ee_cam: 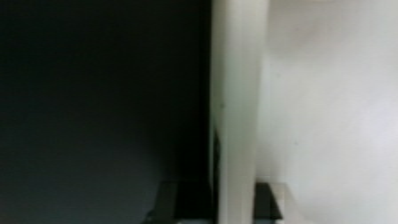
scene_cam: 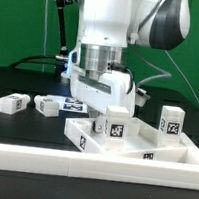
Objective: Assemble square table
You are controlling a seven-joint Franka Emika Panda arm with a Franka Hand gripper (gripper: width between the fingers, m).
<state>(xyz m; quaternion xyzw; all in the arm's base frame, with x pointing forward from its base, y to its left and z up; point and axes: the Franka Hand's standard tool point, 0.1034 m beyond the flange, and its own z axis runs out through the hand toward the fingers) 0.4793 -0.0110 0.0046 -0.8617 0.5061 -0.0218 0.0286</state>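
The white square slab (scene_cam: 132,144) lies on the black table inside the front rail, with tags on its rim. My gripper (scene_cam: 98,107) is down at the slab's back corner, towards the exterior view's left. In the wrist view the gripper (ee_cam: 228,202) is shut on the slab's raised rim (ee_cam: 235,90), a white strip running between the dark fingers (ee_cam: 185,202). The slab's pale surface (ee_cam: 338,100) lies on one side and the dark table on the other. One tagged leg (scene_cam: 114,129) stands on the slab just in front of the gripper. Two more legs lie at the left and a fourth (scene_cam: 171,121) stands at the right.
The marker board (scene_cam: 49,103) lies flat behind the left legs. A long white border rail (scene_cam: 79,168) runs along the front, with a raised end at the left. Black cables and a stand rise at the back left (scene_cam: 57,32).
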